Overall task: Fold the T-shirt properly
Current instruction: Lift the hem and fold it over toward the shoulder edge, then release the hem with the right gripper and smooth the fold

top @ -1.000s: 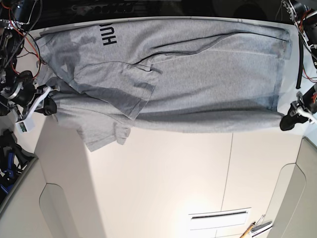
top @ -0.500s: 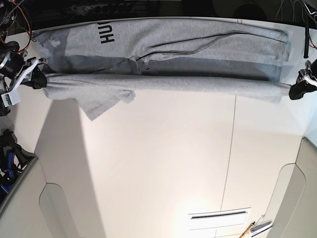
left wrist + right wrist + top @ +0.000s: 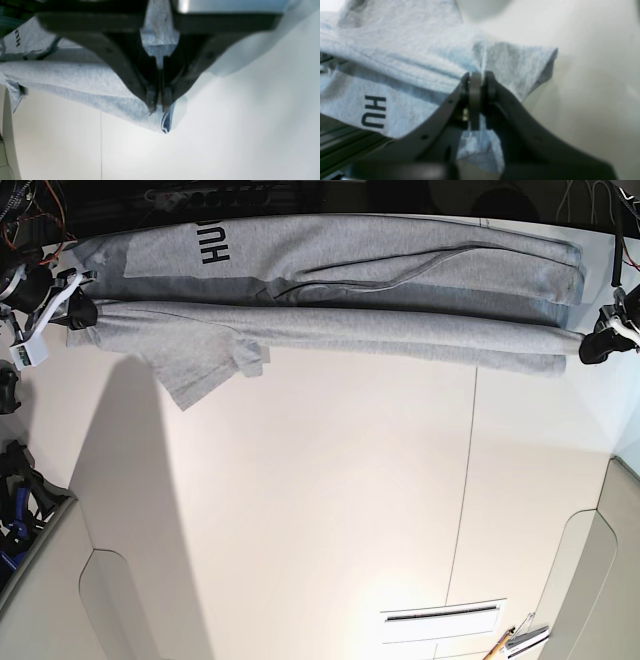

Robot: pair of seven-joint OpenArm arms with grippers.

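The heather-grey T-shirt (image 3: 380,270) lies along the far side of the white table, its near long edge lifted and stretched into a taut fold (image 3: 330,330). Black letters "HU" (image 3: 214,242) show near its left end. My right gripper (image 3: 82,311), on the left of the base view, is shut on the shirt's shoulder end (image 3: 495,62). My left gripper (image 3: 592,350), on the right, is shut on the hem end (image 3: 166,122). A sleeve (image 3: 205,375) hangs below the fold. The letters also show in the right wrist view (image 3: 373,111).
The white table (image 3: 330,510) has a seam line (image 3: 462,510) running front to back. A slotted white plate (image 3: 443,618) and a small tool (image 3: 512,642) lie near the front edge. Cables and arm hardware (image 3: 20,500) crowd the left side.
Both grippers have carried the lifted near edge of the T-shirt farther toward the back of the table, over the rest of the shirt. The hanging fold has narrowed and covers more of the body.
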